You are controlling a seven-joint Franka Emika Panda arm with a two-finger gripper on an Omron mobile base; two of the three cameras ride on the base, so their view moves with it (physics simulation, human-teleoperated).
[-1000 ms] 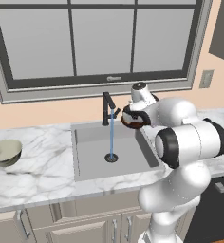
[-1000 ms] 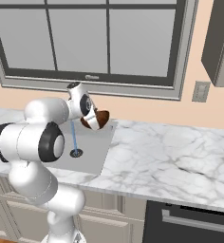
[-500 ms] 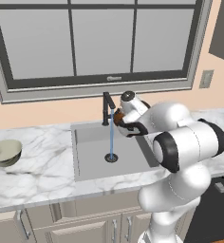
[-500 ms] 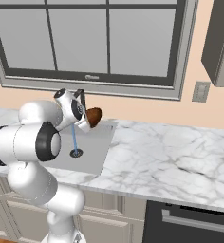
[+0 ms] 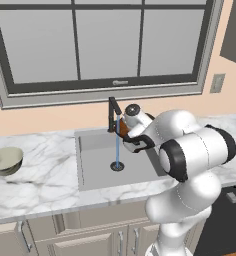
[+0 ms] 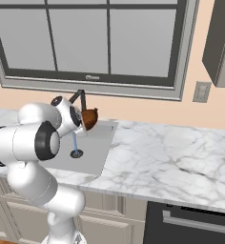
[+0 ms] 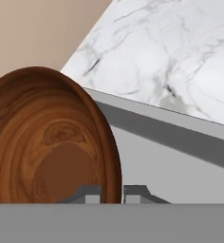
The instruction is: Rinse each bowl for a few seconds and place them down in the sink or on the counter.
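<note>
The claw (image 7: 112, 193) pinches the rim of the dark reddish-brown bowl (image 7: 47, 142), holding it tilted above the sink (image 5: 95, 165) beside the faucet's (image 5: 113, 111) blue stream. Farther left, the pale bowl (image 5: 6, 161) sits on the bench (image 5: 35, 185).

- Bright, even, flat rendered light throughout; no glare, no blown highlights.
- Soft shading on sink (image 5: 97, 165) walls; faint shadow under pale bowl (image 5: 6, 161) near left counter (image 5: 40, 175) edge.
- Sharp focus everywhere, no blur, no edge distortion.
- Window (image 5: 105, 40) panes uniform grey.
</note>
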